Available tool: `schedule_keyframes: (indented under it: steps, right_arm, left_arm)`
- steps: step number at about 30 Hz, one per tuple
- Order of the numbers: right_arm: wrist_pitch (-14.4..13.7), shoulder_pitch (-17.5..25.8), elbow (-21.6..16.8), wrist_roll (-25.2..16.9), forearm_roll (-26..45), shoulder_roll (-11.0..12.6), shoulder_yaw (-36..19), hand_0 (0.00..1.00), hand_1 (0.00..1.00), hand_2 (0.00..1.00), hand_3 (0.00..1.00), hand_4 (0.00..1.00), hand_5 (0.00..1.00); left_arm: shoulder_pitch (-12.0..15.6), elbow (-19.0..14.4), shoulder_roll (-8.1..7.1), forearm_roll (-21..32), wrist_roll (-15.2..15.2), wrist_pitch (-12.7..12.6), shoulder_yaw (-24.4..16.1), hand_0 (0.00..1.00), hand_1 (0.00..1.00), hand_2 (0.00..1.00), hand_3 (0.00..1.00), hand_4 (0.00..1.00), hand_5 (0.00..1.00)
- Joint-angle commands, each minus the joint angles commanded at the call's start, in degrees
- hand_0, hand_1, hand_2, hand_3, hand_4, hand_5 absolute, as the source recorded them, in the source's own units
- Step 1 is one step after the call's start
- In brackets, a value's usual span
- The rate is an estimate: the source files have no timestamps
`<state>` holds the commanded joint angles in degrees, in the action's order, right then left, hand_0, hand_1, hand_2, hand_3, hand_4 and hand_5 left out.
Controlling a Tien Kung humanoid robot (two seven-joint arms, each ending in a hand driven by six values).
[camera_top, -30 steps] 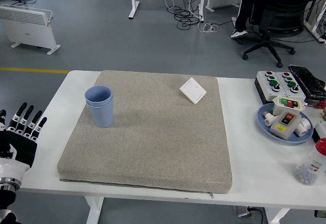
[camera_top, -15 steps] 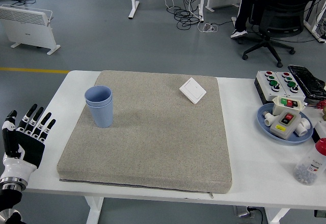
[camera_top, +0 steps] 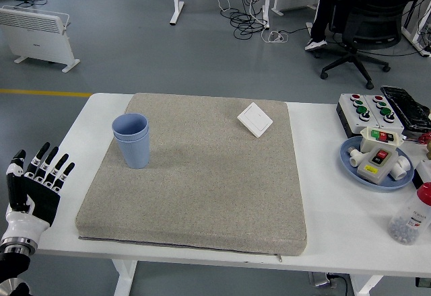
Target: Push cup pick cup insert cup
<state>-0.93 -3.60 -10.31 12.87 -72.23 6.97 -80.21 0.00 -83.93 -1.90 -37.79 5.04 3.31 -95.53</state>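
A white table (camera_top: 74,148) is set on a grey workshop floor, with white panel heaters, loose cables and a black office chair seen beyond its far edge. Most of the tabletop is covered by a grey fabric mat (camera_top: 202,175). The blue cups (camera_top: 132,140) are stood upright near the mat's left edge, towards the far side; two rims are visible, so one cup is judged to be already nested in the other, and nothing else can be seen inside. A white wall switch plate (camera_top: 254,119) is laid flat near the mat's far right corner.

The left hand (camera_top: 34,185) is held at the table's near left corner, well apart from the cups, with its fingers spread and nothing grasped. The right hand is not seen.

Several failures are considered possible from here. The cups are tall and light, so a push applied high on the wall could tip them instead of sliding them, and the mat's rough fabric would add to that. A grasp closed on the outer cup alone could leave the nested pair jammed together.

At the right, a blue plate (camera_top: 350,165) is loaded with button switch boxes and white fittings, and a clear bottle (camera_top: 409,218) with a red cap is part filled with small dark pieces.
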Motion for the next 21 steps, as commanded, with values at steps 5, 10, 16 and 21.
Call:
schedule_keyframes:
  steps: [5, 10, 16, 21]
  right_arm:
    - [-0.09, 0.0, 0.0, 0.04, -0.13, -0.1, 0.4, 0.694, 0.593, 0.613, 0.545, 0.105, 0.435]
    - [-0.05, -0.01, 0.0, 0.01, -0.22, -0.08, 0.69, 0.695, 0.594, 0.613, 0.545, 0.105, 0.434]
    - [-0.05, 0.0, 0.0, -0.01, -0.34, -0.07, 0.79, 0.694, 0.594, 0.615, 0.545, 0.105, 0.433]
    - [-0.07, 0.01, 0.0, -0.12, -0.3, -0.07, 0.78, 0.694, 0.594, 0.615, 0.545, 0.105, 0.433]
  left_arm:
    - [0.05, 0.24, 0.11, 0.4, 0.0, -0.13, -0.39, 0.922, 0.927, 0.998, 0.948, 0.591, 0.998]
    - [0.0, 0.23, 0.09, 0.7, 0.29, -0.31, -0.85, 0.921, 0.926, 0.998, 0.949, 0.591, 0.998]
    - [0.0, 0.32, 0.16, 0.84, 0.29, -0.35, -0.95, 0.916, 0.926, 0.998, 0.949, 0.592, 0.998]
    - [0.0, 0.36, 0.17, 0.92, 0.3, -0.38, -1.05, 0.917, 0.925, 0.998, 0.949, 0.592, 0.998]
